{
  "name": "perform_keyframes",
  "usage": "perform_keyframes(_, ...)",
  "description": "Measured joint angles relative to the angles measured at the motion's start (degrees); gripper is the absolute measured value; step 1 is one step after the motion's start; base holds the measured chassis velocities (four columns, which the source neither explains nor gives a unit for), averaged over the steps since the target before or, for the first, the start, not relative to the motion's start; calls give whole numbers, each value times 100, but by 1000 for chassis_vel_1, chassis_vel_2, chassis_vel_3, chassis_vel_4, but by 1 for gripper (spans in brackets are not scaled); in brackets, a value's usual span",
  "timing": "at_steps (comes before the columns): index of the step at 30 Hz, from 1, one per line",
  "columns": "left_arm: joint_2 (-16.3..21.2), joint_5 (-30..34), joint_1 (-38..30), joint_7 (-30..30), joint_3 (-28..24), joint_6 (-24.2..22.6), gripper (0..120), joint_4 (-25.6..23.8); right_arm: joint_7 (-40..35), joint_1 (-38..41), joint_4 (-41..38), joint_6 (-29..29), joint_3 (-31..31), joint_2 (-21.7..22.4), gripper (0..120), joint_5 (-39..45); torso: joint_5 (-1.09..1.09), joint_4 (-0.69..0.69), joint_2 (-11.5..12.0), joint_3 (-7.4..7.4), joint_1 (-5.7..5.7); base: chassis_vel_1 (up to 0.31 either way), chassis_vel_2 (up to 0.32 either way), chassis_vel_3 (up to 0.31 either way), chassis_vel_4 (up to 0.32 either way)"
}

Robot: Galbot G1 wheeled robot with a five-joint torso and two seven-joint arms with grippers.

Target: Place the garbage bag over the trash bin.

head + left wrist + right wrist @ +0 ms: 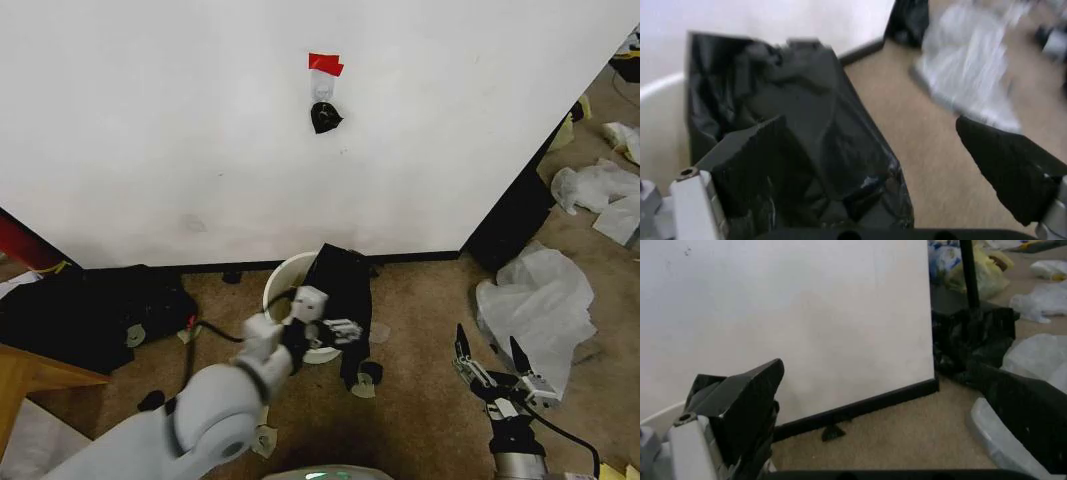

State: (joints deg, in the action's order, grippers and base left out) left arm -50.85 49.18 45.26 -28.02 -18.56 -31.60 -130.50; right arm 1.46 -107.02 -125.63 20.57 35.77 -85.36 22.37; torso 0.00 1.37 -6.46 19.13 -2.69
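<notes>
Bag partly on, not seated.
Left gripper (335, 330), fingers spread, empty, at crumpled black plastic garbage bag (345, 285) draped over round white plastic trash bin (280, 280) right rim; right gripper (492, 362) open, idle near right.

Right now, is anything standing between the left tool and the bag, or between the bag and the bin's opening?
Nothing visible does. The left tool is right at the black garbage bag, which drapes over the near-right rim of the trash bin. The right tool is off to the right over carpet.

Glossy crinkled plastic garbage bag (807, 165), smooth, seemingly plastic trash bin (282, 280), matt carpet (420, 320)
</notes>
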Motion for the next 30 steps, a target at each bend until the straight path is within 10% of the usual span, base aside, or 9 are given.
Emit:
perform_keyframes(5, -430, 304, -519, -878, -530, -746, 100, 348, -6, 1, 57, -8, 35, -3, 100, 10, 1, -1, 0, 0, 0, 0, 0, 0, 0)
perform_keyframes(16, -793, 264, -543, -1258, -711, -637, 95, 473, -4, 50, 158, -88, 41, 64, 100, 73, 1, -2, 0, 0, 0, 0, 0, 0, 0)
perform_keyframes(30, -1238, -1414, -544, -990, -1092, -600, 42, 1227, 18, 56, 146, -187, 173, 209, 100, 355, 1, -1, 0, -1, 0, 0, 0, 0, 0)
